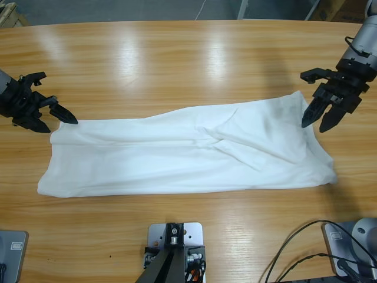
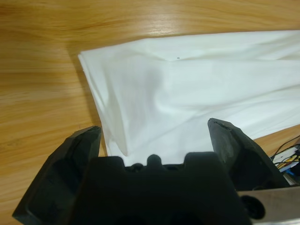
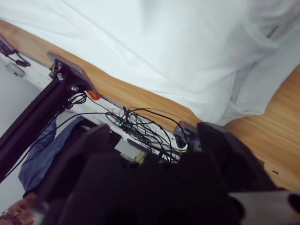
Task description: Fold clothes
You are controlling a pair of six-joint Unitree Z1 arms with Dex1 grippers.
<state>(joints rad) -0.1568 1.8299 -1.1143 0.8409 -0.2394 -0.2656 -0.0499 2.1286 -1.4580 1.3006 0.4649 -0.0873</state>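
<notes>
Lengthwise along the wooden table [image 1: 177, 53] lay the white T-shirt [image 1: 177, 156], folded into a long band with a sleeve flap lying over its right half. Just beside the shirt's left end sat the left gripper [image 1: 59, 113], jaws spread and holding nothing. Over the shirt's upper right corner hung the right gripper [image 1: 318, 118], jaws likewise apart and empty.
</notes>
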